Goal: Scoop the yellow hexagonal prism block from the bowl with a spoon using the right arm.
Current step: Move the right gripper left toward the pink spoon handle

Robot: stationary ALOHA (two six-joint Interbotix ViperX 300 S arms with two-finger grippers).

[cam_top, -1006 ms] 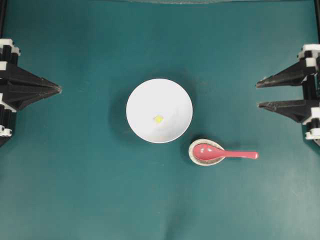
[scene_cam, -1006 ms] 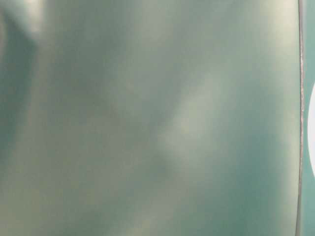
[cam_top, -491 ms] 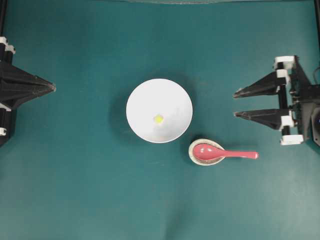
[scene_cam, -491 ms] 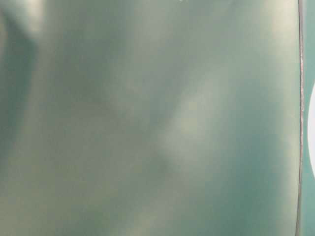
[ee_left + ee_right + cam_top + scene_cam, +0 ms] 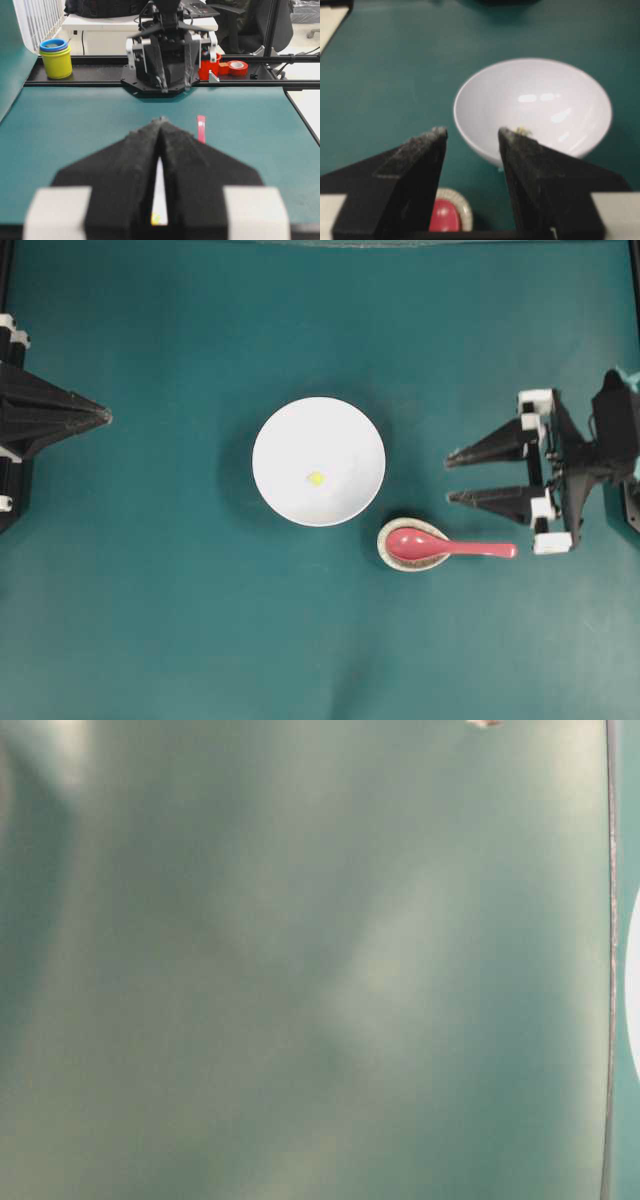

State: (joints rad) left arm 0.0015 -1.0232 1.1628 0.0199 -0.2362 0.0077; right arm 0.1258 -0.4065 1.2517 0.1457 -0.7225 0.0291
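Lying at the bottom of the bowl [image 5: 318, 461], slightly below centre in the overhead view — the yellow hexagonal prism block [image 5: 316, 478]. Sitting mid-table [image 5: 180, 620], well apart from both claws.

Resting just beside the bowl's lower right edge: the spoon [image 5: 448, 546], scoop cradled in a small speckled spoon rest [image 5: 398, 556], handle pointing right along the table. Not touching the bowl.

Hovering at the right of the overhead view — the right claw [image 5: 448, 477], fingers [image 5: 490, 444] standing well apart, tips pointing left toward the bowl. Holding nothing. Positioned just above the spoon handle in that view, not touching it. Looking through the right wrist view: bowl framed between and beyond the two dark fingers, block partly showing by the right one, red scoop and rest visible low between them.

Sitting at the far left edge — the left claw [image 5: 105, 416], fingers pressed together to a single point, gripping nothing, well apart from the bowl.

Showing mostly a blurred teal surface in the table-level view; a white curved sliver at the right edge, a small bit of something at the top.
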